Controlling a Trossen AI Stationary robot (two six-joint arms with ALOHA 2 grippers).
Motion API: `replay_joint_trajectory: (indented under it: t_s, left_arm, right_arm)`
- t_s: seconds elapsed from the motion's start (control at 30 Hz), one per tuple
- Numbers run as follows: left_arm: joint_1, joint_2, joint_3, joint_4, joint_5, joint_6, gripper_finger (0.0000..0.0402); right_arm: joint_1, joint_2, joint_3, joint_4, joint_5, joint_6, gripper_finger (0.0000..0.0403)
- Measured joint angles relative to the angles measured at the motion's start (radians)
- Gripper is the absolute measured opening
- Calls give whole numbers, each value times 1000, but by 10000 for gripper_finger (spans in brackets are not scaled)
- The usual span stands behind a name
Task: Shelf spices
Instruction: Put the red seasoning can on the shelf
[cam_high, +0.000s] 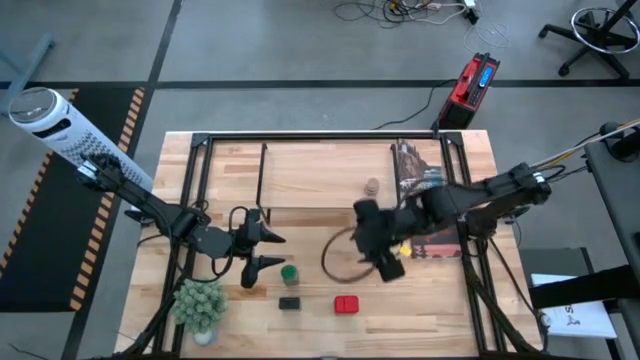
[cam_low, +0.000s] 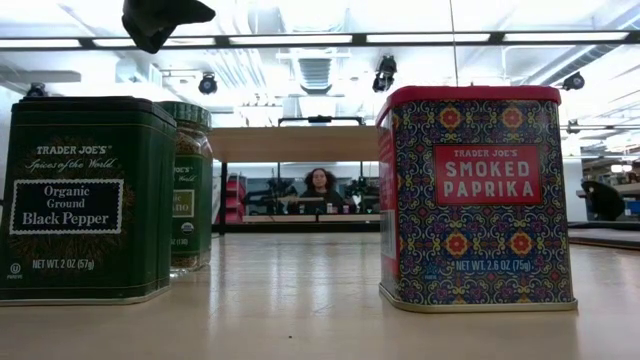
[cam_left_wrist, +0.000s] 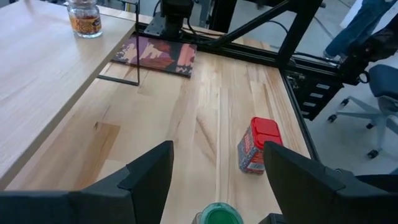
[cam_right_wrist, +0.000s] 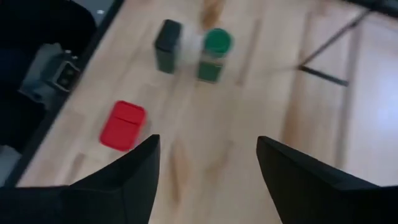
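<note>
Reaching for spices near the table's front edge: left gripper (cam_high: 262, 249) hovers, fingers wide and empty, just beside green-capped jar (cam_high: 289, 272). Right gripper (cam_high: 378, 250) wide, empty, above red tin (cam_high: 346, 304). Tan jar (cam_high: 372, 186) already on shelf (cam_high: 320, 170). Next: lower right gripper to red tin.
</note>
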Motion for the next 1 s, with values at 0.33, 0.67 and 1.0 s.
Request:
replay_joint_trajectory:
  t_s: [0.33,0.67,1.0]
  left_arm:
    - [0,-5,0,0,-24,31,239]
    - [3,-7,153,-269,-83,87,236]
    - [3,40,380,-520,-165,114,224]
  right_arm:
    - [147,183,0,53,51,174,236]
    - [275,317,26,137,197,390,233]
    - [328,446,116,125,312,518,256]
